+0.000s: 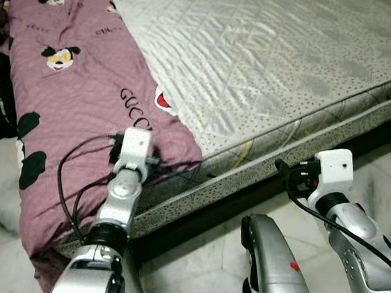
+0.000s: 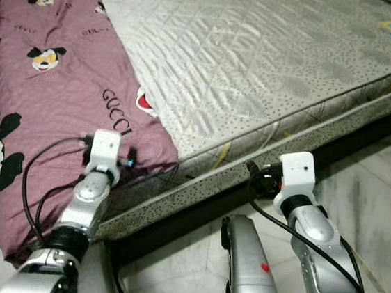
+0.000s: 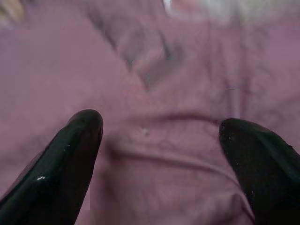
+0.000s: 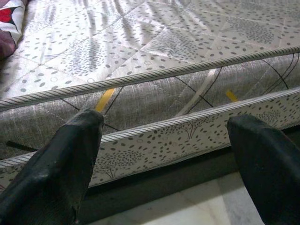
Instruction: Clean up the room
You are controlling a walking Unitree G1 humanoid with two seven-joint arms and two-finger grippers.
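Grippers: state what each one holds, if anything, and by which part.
Nothing is held. The left gripper is open just above the purple blanket, its fingers apart with no fold between them. The right gripper is open before the mattress edge.

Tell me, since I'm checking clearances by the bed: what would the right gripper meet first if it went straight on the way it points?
Probably the grey patterned side of the mattress. The open right gripper points at that side from just off the bed edge, with nothing between them, though depth is hard to judge.
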